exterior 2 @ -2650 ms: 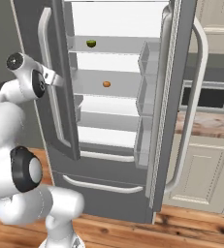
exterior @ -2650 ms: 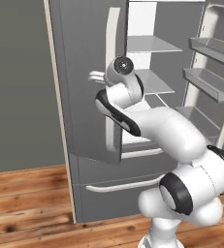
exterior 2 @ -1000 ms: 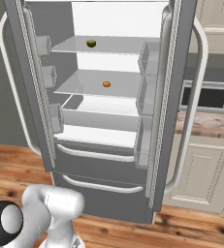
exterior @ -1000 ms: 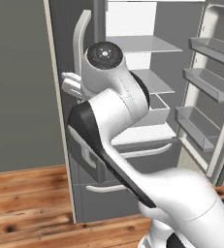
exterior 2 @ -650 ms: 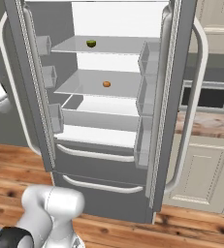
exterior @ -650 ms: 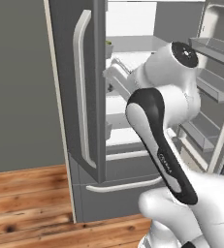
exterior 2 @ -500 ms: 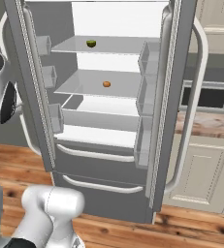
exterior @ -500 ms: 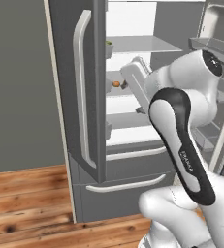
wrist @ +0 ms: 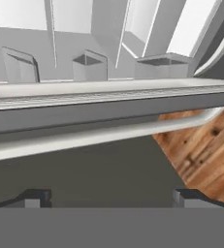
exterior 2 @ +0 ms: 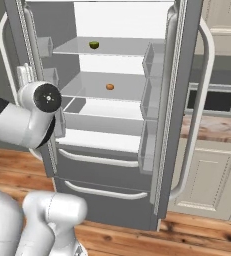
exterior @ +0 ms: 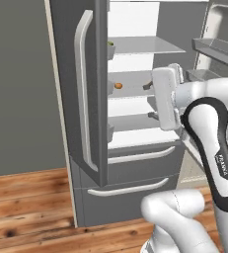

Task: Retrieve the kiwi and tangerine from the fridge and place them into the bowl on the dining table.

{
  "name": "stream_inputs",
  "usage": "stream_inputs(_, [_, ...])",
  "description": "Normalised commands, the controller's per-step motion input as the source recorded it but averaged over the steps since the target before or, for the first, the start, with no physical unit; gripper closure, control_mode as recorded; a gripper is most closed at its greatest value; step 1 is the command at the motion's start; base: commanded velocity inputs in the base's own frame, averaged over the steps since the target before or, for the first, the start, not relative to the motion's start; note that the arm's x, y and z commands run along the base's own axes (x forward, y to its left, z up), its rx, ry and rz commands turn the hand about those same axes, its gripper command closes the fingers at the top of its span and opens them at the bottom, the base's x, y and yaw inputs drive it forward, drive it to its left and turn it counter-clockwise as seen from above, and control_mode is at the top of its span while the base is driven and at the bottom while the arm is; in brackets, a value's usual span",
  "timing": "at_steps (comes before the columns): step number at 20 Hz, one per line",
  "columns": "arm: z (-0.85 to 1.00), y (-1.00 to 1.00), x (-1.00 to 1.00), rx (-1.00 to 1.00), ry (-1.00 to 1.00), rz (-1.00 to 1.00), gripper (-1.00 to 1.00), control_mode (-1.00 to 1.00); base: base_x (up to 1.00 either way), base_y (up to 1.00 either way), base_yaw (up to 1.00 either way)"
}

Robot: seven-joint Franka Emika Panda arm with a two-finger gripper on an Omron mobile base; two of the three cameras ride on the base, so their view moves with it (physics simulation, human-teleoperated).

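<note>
Your fridge (exterior 2: 112, 150) stands with both doors open: the kiwi (exterior 2: 93, 45) sits on the top shelf, the tangerine (exterior 2: 110, 87) on the shelf below. From the left, you catch the tangerine (exterior: 118, 86) past the door edge. Your gripper (wrist: 112, 196) is wide open and empty, fingertips (wrist: 36, 196) apart before a door handle (wrist: 99, 135).

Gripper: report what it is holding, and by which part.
Nothing is held. The gripper is open, with only the fridge door ahead of it; the tangerine and kiwi sit on their shelves.
</note>
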Motion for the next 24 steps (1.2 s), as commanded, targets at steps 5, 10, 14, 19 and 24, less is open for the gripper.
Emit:
stream_inputs(5, [0.0, 0.02, 0.32, 0.0, 0.0, 0.0, -1.0, -1.0, 0.0, 0.0, 0.0])
stream_inputs(10, [0.0, 0.0, 0.59, 0.0, 0.0, 0.0, -1.0, -1.0, 0.0, 0.0, 0.0])
stream_inputs(14, [0.0, 0.0, 0.84, 0.04, 0.01, 0.03, -1.0, -1.0, 0.0, 0.0, 0.0])
stream_inputs(19, [0.0, 0.0, 1.0, 0.05, 0.03, 0.09, -1.0, -1.0, 0.0, 0.0, 0.0])
stream_inputs(24, [-0.07, 0.08, 1.0, 0.01, 0.03, 0.11, -1.0, -1.0, 0.0, 0.0, 0.0])
